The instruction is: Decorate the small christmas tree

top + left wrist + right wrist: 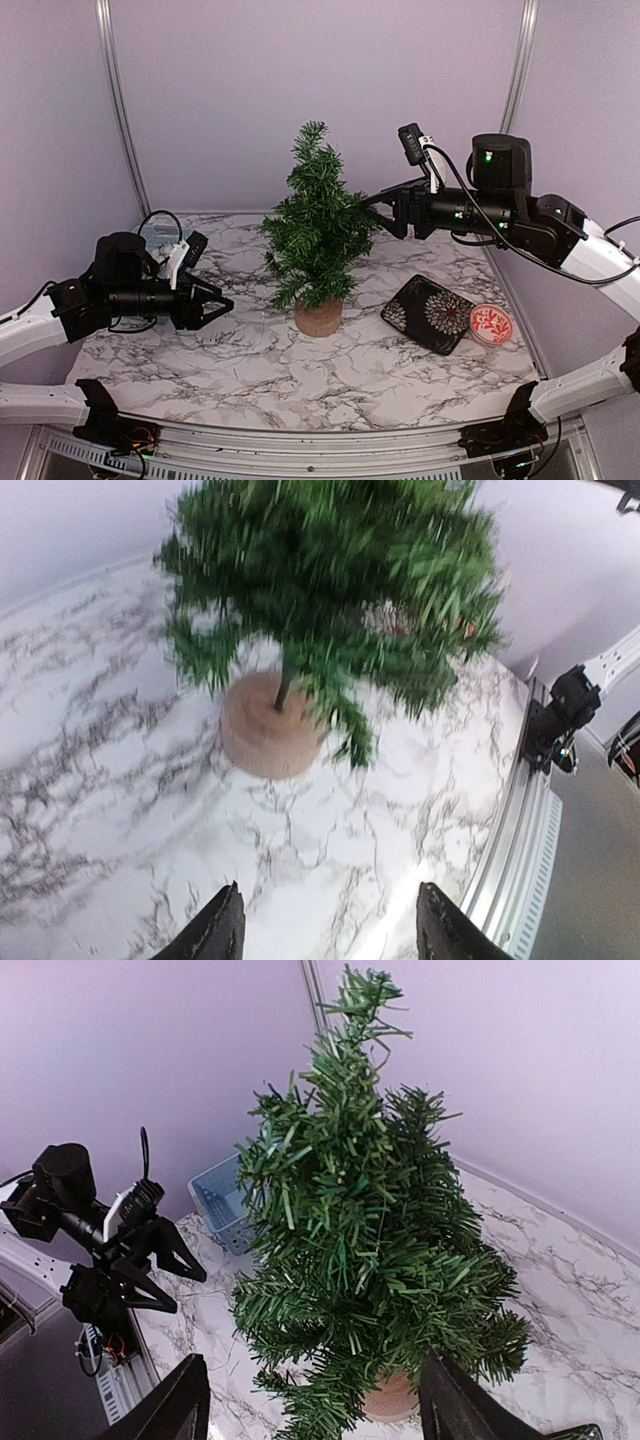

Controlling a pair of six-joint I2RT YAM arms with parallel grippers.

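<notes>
Upright small christmas tree [318, 222] mid-table

We have the tree [318, 220] mid-table [250, 370], standing on its stump [318, 317]. The left gripper [218, 312] is left of it, higher than the stump and apart from it. The right gripper [372, 215] is right of it, higher, just beside the branches. The basket [157, 236] is back-left, behind the left gripper. The tray [428, 313] lies right of the stump, with the dish [491, 324] just right of the tray.

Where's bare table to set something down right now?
Front strip of the table, between the small christmas tree and the near rail, is widest. Also behind the black tray. Crowded: right edge, tray beside red dish; back-left, blue basket behind the left arm.
</notes>
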